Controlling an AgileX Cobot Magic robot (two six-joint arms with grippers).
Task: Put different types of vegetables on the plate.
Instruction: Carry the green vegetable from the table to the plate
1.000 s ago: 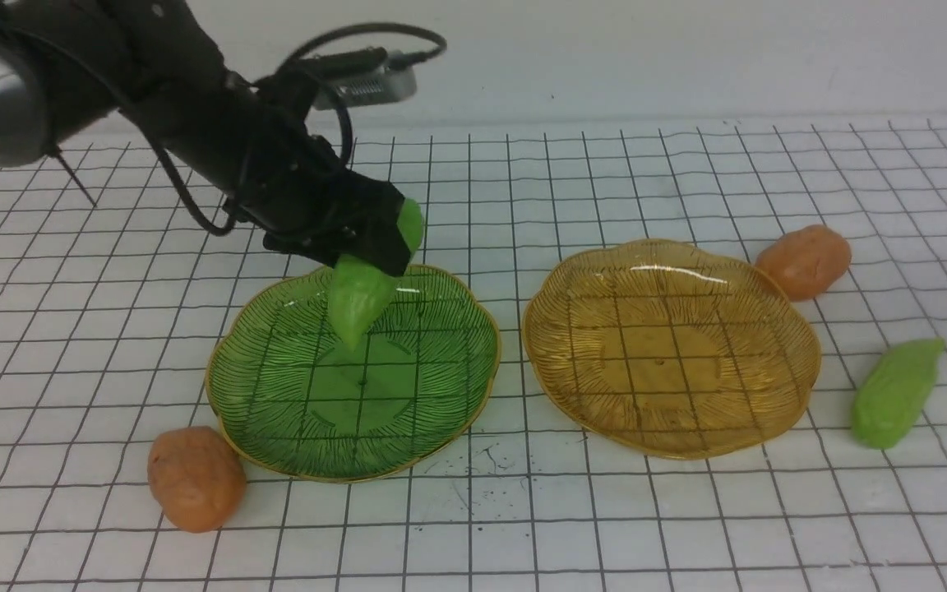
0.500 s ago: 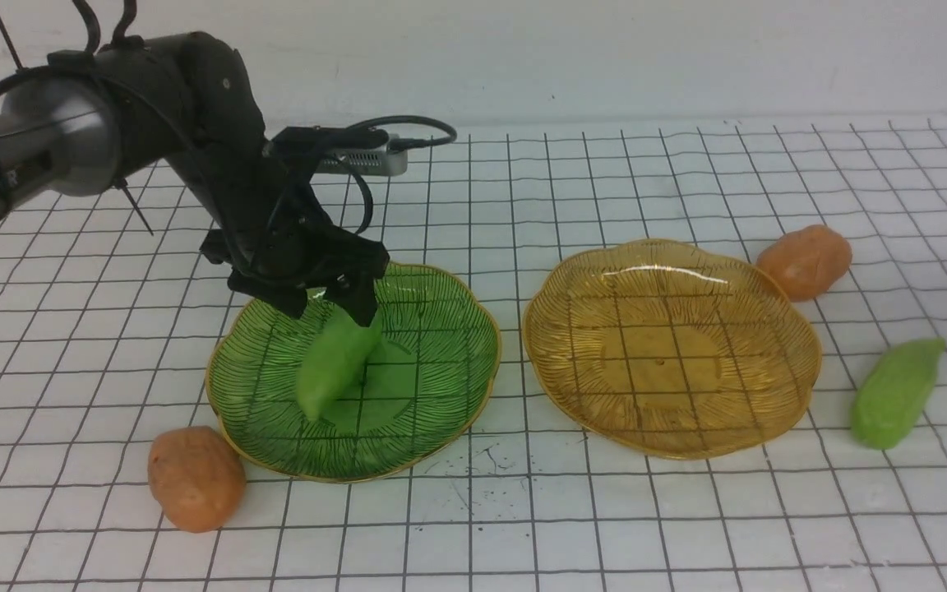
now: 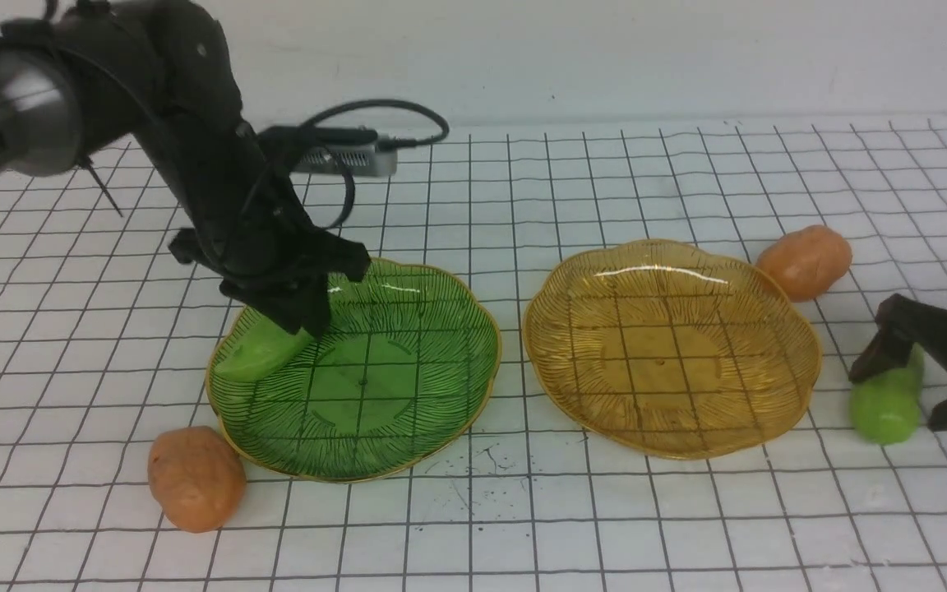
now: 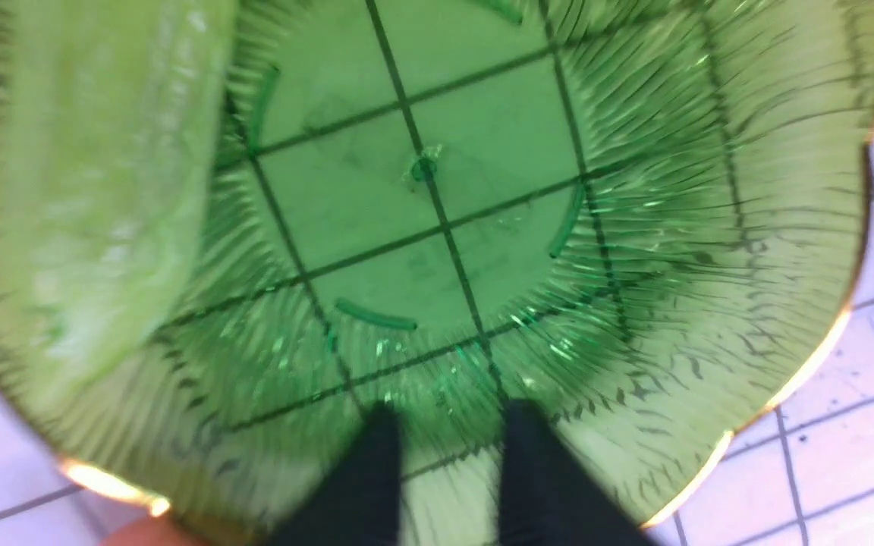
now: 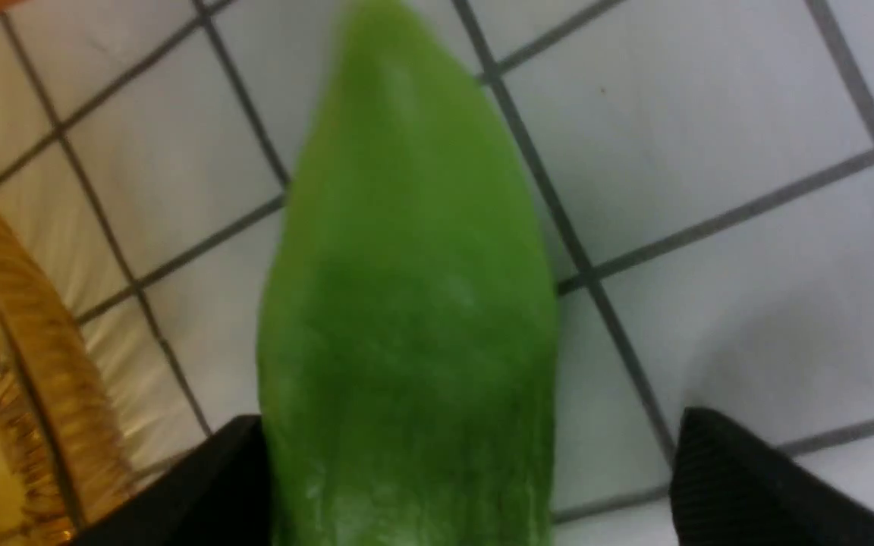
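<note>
No text, label, brand, number or sign was readable in any view; the counter (image 3: 605, 510) carried only plain grid lines.

The left arm (image 3: 194, 148) is clad in matte black, with one silver-grey cylindrical link (image 3: 5, 123). Black cables (image 3: 383, 103) are looped to a silver-grey camera box (image 3: 346, 160) at the wrist. The left tool (image 3: 299, 322) and right tool (image 3: 905, 395) are fitted with black fingers (image 4: 369, 485).
</note>
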